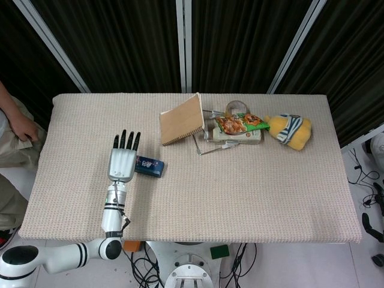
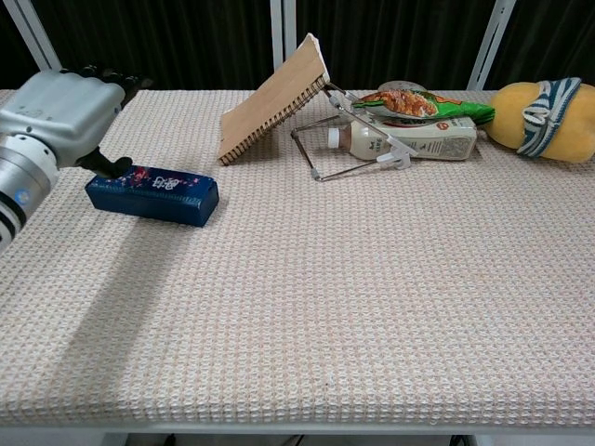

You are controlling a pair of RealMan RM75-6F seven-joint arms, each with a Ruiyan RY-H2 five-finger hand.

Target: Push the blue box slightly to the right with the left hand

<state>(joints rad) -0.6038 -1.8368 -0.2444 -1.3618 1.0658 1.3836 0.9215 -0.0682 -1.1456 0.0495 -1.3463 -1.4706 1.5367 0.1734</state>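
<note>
The blue box (image 1: 150,166) (image 2: 154,194) lies flat on the beige table mat, left of centre. My left hand (image 1: 122,160) (image 2: 61,109) hovers at the box's left end, palm down, fingers stretched out and apart, holding nothing. In the chest view the hand sits above the mat and only its thumb reaches down near the box's left top edge. Whether it touches the box I cannot tell. My right hand is in neither view.
A tilted spiral notebook (image 1: 182,119) leans on a wire stand (image 1: 210,146) at the back. Beside it lie a white bottle (image 2: 409,139), a green snack bag (image 1: 241,123) and a yellow plush toy (image 1: 290,130). A person sits past the table's left edge (image 1: 15,129).
</note>
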